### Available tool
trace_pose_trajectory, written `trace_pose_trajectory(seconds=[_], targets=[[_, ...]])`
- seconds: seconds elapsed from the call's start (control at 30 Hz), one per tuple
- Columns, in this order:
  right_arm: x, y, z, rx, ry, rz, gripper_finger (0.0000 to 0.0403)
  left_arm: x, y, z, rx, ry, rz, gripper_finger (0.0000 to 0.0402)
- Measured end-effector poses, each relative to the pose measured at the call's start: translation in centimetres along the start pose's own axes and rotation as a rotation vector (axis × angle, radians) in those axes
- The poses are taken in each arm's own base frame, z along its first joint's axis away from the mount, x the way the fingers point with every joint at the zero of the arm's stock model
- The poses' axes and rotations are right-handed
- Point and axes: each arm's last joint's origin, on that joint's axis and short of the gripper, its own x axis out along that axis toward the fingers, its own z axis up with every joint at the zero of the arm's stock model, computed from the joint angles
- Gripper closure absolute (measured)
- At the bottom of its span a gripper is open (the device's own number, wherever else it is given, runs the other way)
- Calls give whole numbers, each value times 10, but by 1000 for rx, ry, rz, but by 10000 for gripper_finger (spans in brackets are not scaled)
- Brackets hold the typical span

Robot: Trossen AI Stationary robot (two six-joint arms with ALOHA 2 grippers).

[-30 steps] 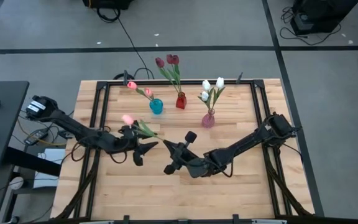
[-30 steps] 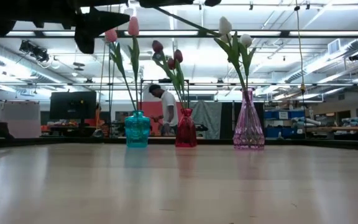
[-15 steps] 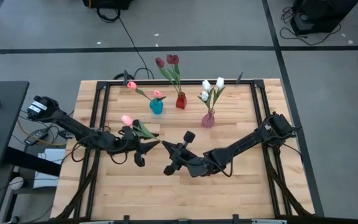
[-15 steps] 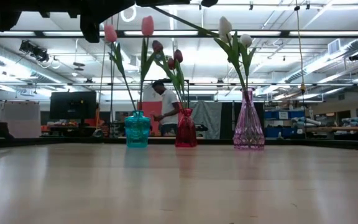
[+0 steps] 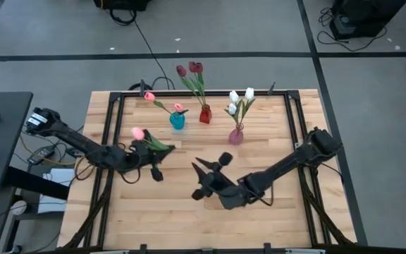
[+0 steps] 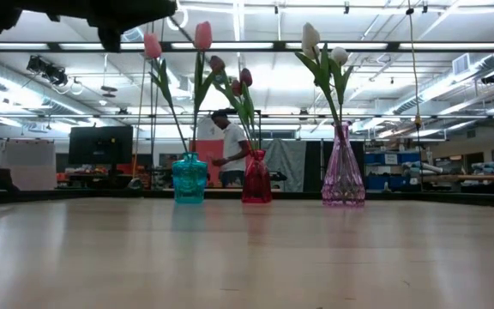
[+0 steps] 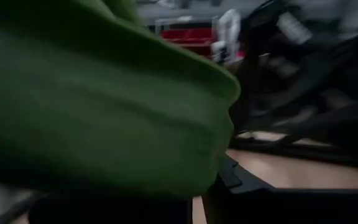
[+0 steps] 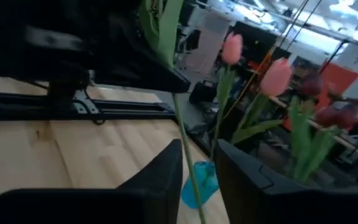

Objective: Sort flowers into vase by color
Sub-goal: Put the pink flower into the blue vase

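Taking the teal vase (image 5: 177, 121) as the landmark and reading from the left: the left gripper (image 5: 153, 168) hangs in front of it and a little to its left, clamped shut on the stem of 1 pink tulip (image 5: 137, 132). That tulip's long axis runs roughly level, head pointing away from the vase to the left, leaves (image 7: 98, 93) bunched at the fingers and filling the left wrist view. So the stem's free end, not the head, is the end nearer the vase mouth, which is what the coming insertion turns on; it would need tipping upright first.

The teal vase already carries 2 pink tulips (image 6: 202, 35). To its right stand the red vase (image 5: 204, 114) with 3 dark red tulips (image 5: 195, 68), then the pink vase (image 5: 236, 136) with white tulips (image 5: 241, 95).

Farther right and nearer the front edge than the teal vase, the right gripper (image 5: 208, 178) has its fingers parted and holds nothing; a thin green stem (image 8: 185, 158) shows in the gap between them without being pinched. The left arm is clearly the nearer to the teal vase.
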Motion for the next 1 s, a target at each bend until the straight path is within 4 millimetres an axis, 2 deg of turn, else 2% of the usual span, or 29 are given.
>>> trace_pose_trajectory(seconds=[0.1, 0.2, 0.4, 0.67, 1.0], targets=[[-14, -5, 5, 5, 4, 27, 283, -9, 12, 11, 43, 8, 73, 389], [-21, -10, -1, 52, 16, 105, 281, -16, 23, 23, 81, 21, 138, 390], [-5, -18, -32, 133, 86, 181, 284, -17, 42, 37, 165, 125, 252, 391], [5, -23, -62, 186, 148, 174, 284, -8, 63, 35, 233, 227, 379, 391], [5, -23, -62, 205, 137, 170, 284, 10, 87, 26, 220, 294, 390, 392]])
